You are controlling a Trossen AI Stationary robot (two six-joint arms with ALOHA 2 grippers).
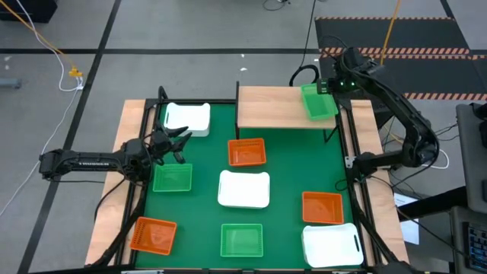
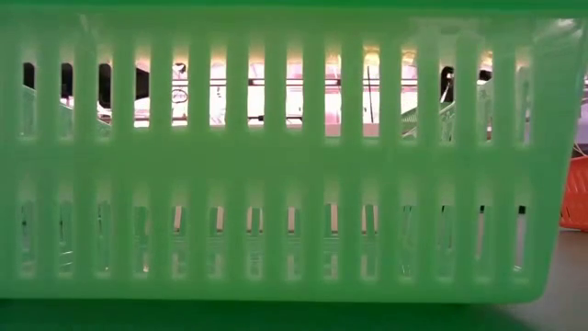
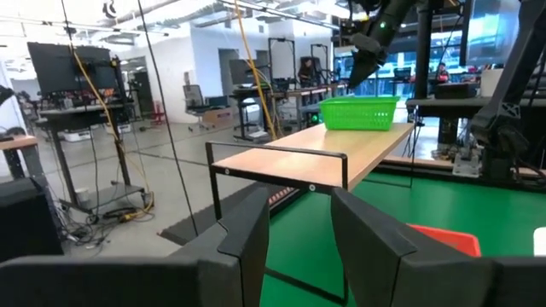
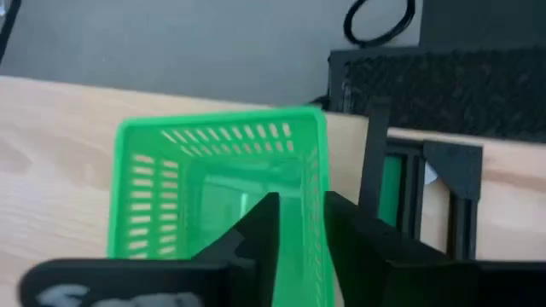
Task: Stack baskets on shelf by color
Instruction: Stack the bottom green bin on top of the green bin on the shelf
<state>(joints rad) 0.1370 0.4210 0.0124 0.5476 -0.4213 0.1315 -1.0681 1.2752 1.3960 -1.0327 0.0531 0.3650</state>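
A green basket stands on its base at the right end of the wooden shelf. My right gripper hovers just above that basket's right wall, fingers pointing down and a narrow gap open between them. In the left wrist view it shows clear of the rim of the green basket. My left gripper is open, held level over the table's left side, between a white basket and another green basket.
On the green table lie two orange baskets, a white one in the middle, an orange one near left, and a white one near right. A green basket at the near edge fills the low view.
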